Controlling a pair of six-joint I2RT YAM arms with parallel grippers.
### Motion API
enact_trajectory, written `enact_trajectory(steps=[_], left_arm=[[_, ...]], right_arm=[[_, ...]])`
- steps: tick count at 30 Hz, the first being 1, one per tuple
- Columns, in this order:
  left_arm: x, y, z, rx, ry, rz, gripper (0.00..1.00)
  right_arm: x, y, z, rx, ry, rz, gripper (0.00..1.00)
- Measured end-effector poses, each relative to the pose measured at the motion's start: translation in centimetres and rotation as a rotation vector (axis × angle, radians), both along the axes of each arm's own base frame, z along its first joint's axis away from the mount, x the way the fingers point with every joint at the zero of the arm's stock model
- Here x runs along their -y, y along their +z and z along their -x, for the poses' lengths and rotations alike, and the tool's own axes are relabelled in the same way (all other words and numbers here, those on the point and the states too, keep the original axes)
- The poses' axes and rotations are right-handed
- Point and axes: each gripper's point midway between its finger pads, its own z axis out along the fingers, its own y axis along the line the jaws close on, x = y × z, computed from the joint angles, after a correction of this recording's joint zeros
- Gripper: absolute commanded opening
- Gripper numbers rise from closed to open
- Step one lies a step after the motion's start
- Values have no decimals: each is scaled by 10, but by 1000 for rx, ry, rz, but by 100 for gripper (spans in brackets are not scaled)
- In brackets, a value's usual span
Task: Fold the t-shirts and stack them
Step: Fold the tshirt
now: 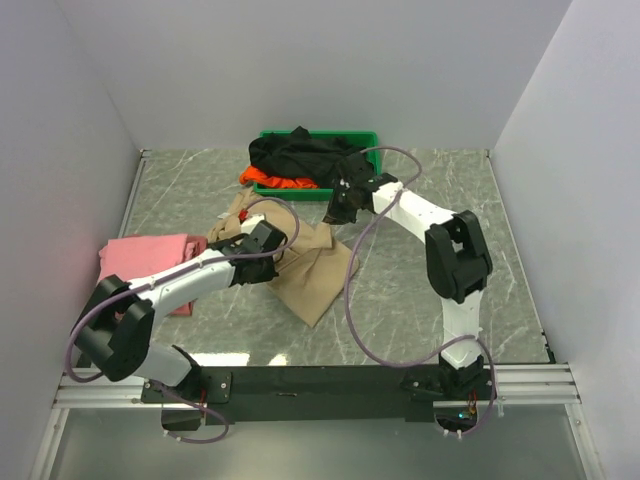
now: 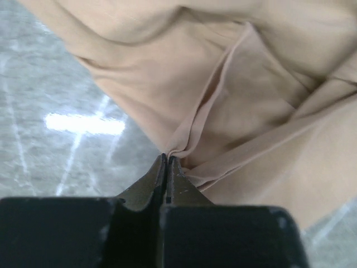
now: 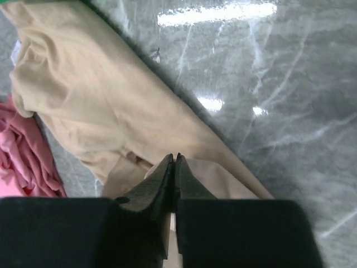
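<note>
1. The beige t-shirt (image 1: 315, 270) lies rumpled in the middle of the counter (image 1: 510, 200), between the two arms. It looks like the shirt being worked on.
2. The left fingers (image 2: 167, 161) are clenched, and their tips meet on a folded hem of the beige cloth. I judge that they are pinching that edge.
3. The right fingers (image 3: 174, 160) are clenched too. A flap of beige cloth rises to their tips and a pale strip shows between them lower down, so I take this as a grip on the same shirt.
4. Two grips on one shirt suit folding: each arm holds part of the cloth so it can be drawn taut and laid over itself.
5. The pink t-shirt (image 1: 150, 258) lies roughly squared at the left of the counter, just beside the beige one, probably as the base of the stack.
6. The black t-shirt (image 1: 300, 155) is heaped over the green tray (image 1: 372, 138) at the far edge. The orange t-shirt (image 1: 275, 181) pokes out at its near side. Neither is folded.
7. The top view gives the whole layout, but the wrists hide both pinches there.
8. The left wrist view shows the hem at the fingertips. The right wrist view shows the flap, and pink cloth beside the beige.
</note>
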Motion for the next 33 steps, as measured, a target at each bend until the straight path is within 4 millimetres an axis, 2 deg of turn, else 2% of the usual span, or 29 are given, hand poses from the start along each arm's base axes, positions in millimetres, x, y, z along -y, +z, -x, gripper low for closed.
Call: enact_trajectory(steps=[1,2,3,4,7,9,13,18,22,26,27,33], left_arm=[[-4,-3,-2,-8,13,-5,31],[-7,-6,-3,-18,23,-13,45],[-11,-9,-5,-24,37,-14,57],[-14,-10,-6,-28,46,-16,69],[-20,-10,-8,-29,73,-13,85],[-20,-9,-8,-28,75,-11,88],[-19,5,-9,10,74,22,99],[-13,25,-10,72,56,94,99],[-8,21,-10,56,43,108,99],[-4,16,-9,38,34,114,99],[-4,17,-9,41,34,117,99],[-12,27,-10,74,68,144,99]], right_arm=[[-3,-5,-3,-9,7,5,13],[-4,-8,-4,-14,12,11,19],[-6,-11,-7,-19,19,17,30],[-9,-13,-9,-21,27,18,34],[-16,-14,-10,-21,68,17,48],[-20,-11,-9,-12,103,6,56],[-25,-6,-5,11,171,3,56],[-13,0,16,26,216,15,56],[-2,2,38,27,230,29,56],[0,-9,51,25,247,84,33],[-1,-12,53,25,256,103,20],[-20,-37,69,3,315,182,17]])
